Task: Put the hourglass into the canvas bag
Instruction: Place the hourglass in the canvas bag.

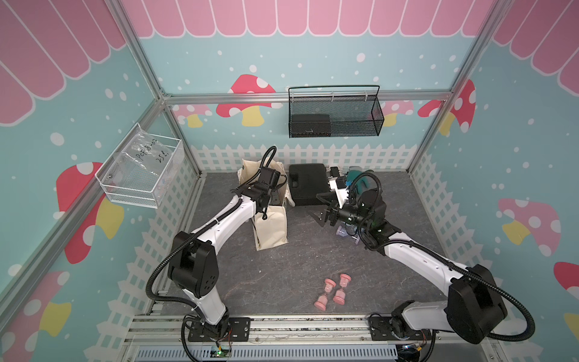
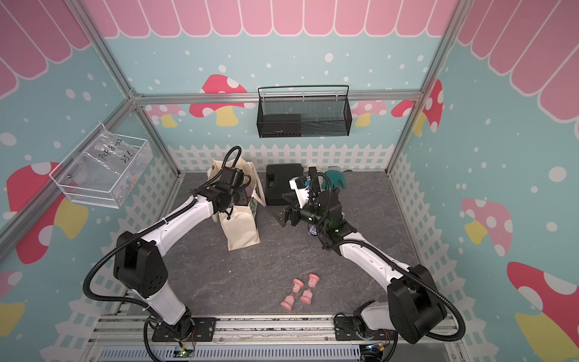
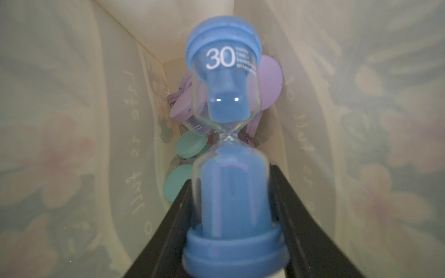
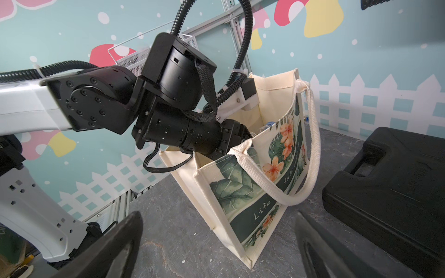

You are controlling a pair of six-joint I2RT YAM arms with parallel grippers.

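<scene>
One blue-capped glass hourglass [image 3: 226, 106], marked 30 and holding blue sand, is hanging inside the cream boxy canvas bag [image 1: 272, 233]; the left gripper [image 3: 230, 185] is clamping its lower bulb between two black fingers [image 3: 173, 216], jaws drawn in tight against the glass; the left wrist is pointing down through the bag's open mouth, as the right wrist view is showing.

Several more items are lying deeper in the bag, beyond the held piece: purple-capped hourglasses [image 3: 272, 81] and teal-capped hourglasses [image 3: 190, 146], exact count unclear.

One bag, as above, is standing upright on the grey stone-patterned bench [image 1: 282, 275]; its leaf-and-flower printed panel [image 4: 243, 192] is facing the right arm; one cream webbing handle [image 4: 310, 154] is drooping over that panel.

One right gripper [image 4: 218, 219] is hovering just beside the bag, jaws spread wide and gripping nothing.

Two pink-capped hourglasses [image 1: 326, 293] are lying side by side on the bench near its front edge, well apart from the bag.

One flat black hard case [image 1: 305, 185] is resting on the bench beside the bag, towards the back wall.
</scene>
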